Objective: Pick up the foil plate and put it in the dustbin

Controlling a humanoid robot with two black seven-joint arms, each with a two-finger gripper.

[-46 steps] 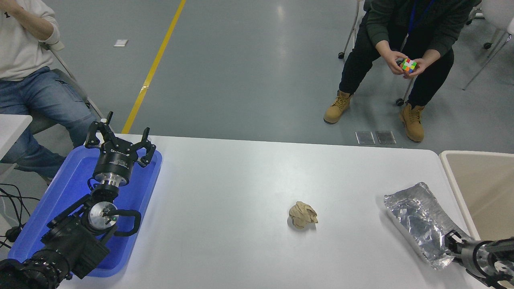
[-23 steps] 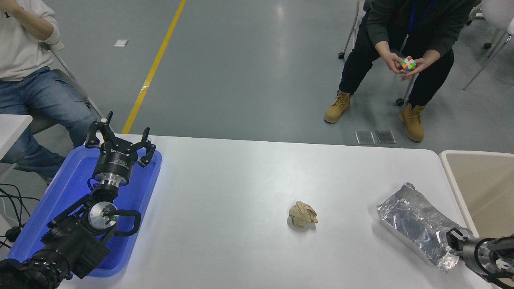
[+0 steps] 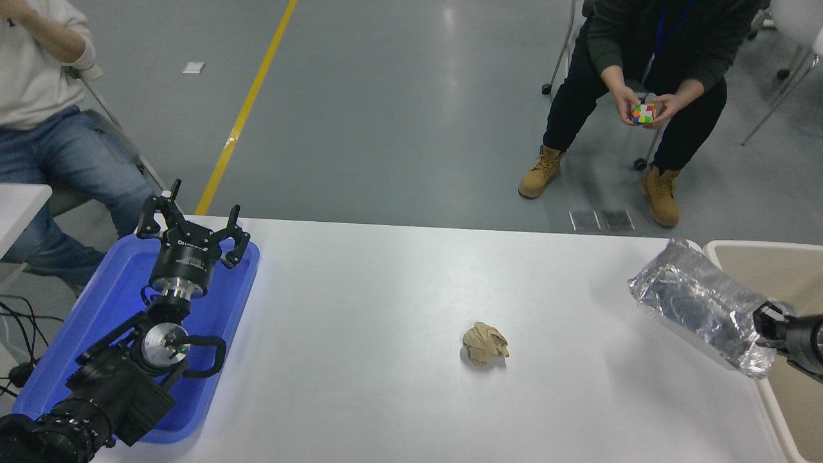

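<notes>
The shiny crinkled foil plate hangs above the table's right edge, held by its near end. My right gripper comes in from the right edge and is shut on that end of the plate. The near end of the plate reaches over the pale rim of the beige dustbin, which stands just past the table's right edge. My left gripper is parked, open and empty, above the blue tray at the lower left.
A small crumpled tan paper ball lies mid-table. A flat blue tray sits at the table's left end. One person sits at the far left, another at the far right holding a colour cube.
My right gripper has lifted the foil plate off the table and carried it up and to the right, toward the dustbin. The person's cube has shifted slightly.
</notes>
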